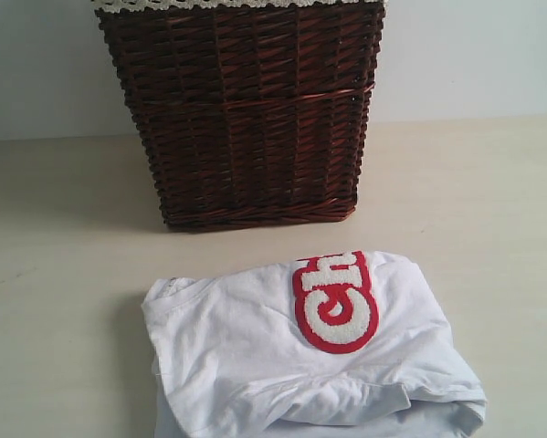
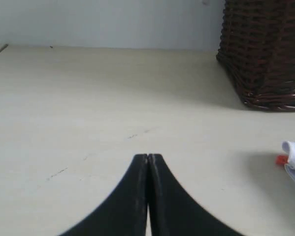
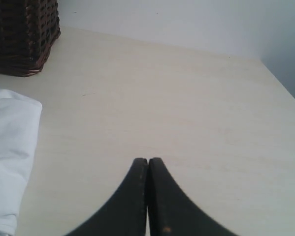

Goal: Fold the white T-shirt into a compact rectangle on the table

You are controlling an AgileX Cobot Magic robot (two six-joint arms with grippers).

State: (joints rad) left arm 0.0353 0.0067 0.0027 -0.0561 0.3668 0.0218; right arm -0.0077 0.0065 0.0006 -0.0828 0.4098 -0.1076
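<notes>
Exterior view: white T-shirt (image 1: 255,365) lies on the table (image 1: 63,237) just in front of the basket (image 1: 246,119), not touching it, gathered into a squarish bundle with the red lettering (image 1: 337,301) facing up. The edge farthest from the basket is rumpled and loose. No arm shows here. Left wrist view: left gripper (image 2: 147,158) has its fingers pressed together on nothing, over bare table well off to one side of the basket; only a sliver of the shirt shows. Right wrist view: right gripper (image 3: 147,161) likewise clenched and empty, on the basket's other side, with the shirt's plain white flank near. My reading: folding looks all but done, both arms standing off. Any tidying of that loose edge would first call for the fingers to part, then an approach towards the cloth. Only the exterior view shows the fold's shape; only the wrist views show the fingers.
</notes>
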